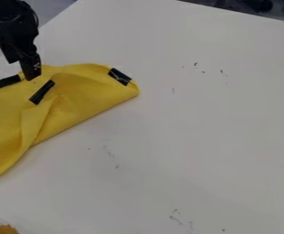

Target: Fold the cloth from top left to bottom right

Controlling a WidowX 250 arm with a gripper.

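Creased yellow cloth (77,93) lies folded on smooth white table (199,128).

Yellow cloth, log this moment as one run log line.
Yellow cloth rumpled on white table | gripper over cloth's upper edge | three black strips on cloth

A soft, matt yellow cloth (77,93), its weave too fine to make out, wrinkles into loose creases and a rounded fold. Dark strips on it, such as the black strip (120,76) near its right corner, look like smooth tape with a slight sheen. The white table (199,119) has a smooth, hard-looking, mostly matt surface, roughened by small dark scuffs. The black tool (30,68) looks like hard plastic or coated metal, mostly matt.
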